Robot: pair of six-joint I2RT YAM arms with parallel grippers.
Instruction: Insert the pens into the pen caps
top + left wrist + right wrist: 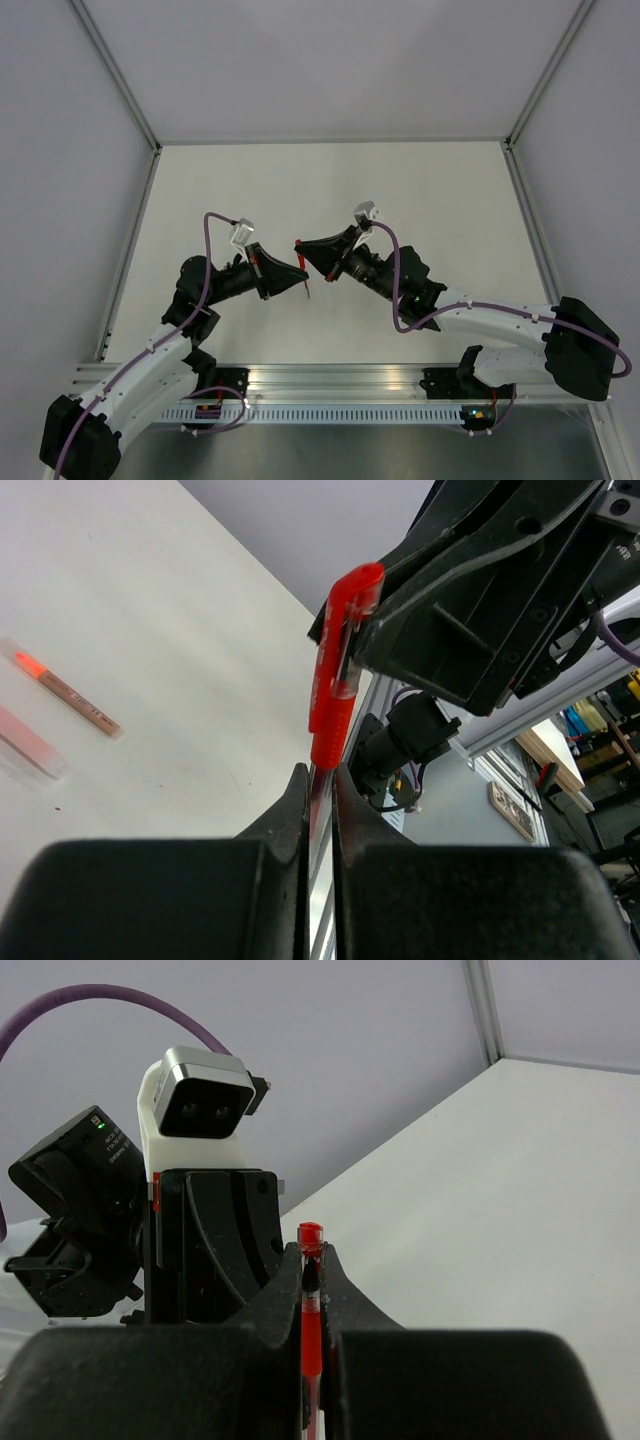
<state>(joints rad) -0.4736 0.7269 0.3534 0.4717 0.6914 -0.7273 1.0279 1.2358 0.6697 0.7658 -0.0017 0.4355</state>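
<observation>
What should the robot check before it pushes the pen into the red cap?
1. Grip of left gripper on pen: ok, shut on it.
2. Grip of right gripper on cap: ok, shut on it.
3. The pen meets the mouth of the cap: ok.
4. The pen and cap make one straight line: cannot tell.
5. The pen is fully seated: cannot tell.
6. The orange pen lies on the table, away from both grippers: ok.

No writing is readable. The orange pen [72, 693], lying on the table, carries small print, too blurred.
</observation>
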